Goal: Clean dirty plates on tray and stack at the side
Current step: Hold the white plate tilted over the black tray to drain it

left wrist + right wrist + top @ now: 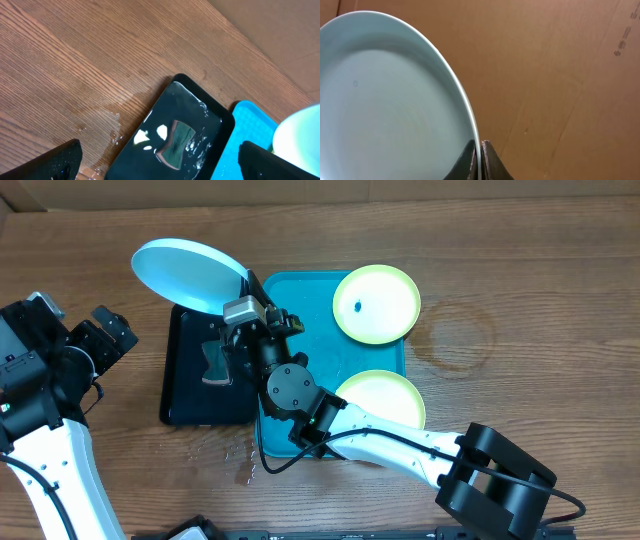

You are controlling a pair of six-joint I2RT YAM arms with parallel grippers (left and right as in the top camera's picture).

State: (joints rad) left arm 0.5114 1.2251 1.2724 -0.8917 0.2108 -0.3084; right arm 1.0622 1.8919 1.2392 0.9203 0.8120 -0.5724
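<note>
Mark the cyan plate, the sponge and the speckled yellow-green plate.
cyan plate (pixel 188 275), overhead view, middle of its face.
sponge (pixel 175 145), left wrist view, its green top.
speckled yellow-green plate (pixel 380 302), overhead view, centre of the dish.

Overhead: bright, even light from above, no hard shadows, only soft shade under the cyan plate (pixel 188 272) onto the black tray (pixel 190 395). Yellow-green plates (pixel 376 303) nearly blown out to white. Wet patch on worktop (pixel 520 270) glints faintly at lower centre. Left wrist view: sharp mid-frame, white glare spots on the tray's wet surface; left fingers (pixel 60 162) in bottom corners dark, soft, little detail. Right wrist view: dimmer, warm tone; plate fills left of frame, slightly soft w/ smooth shading; right fingers (pixel 492 160) at bottom centre in shadow; cardboard (pixel 560 75) behind evenly lit
</note>
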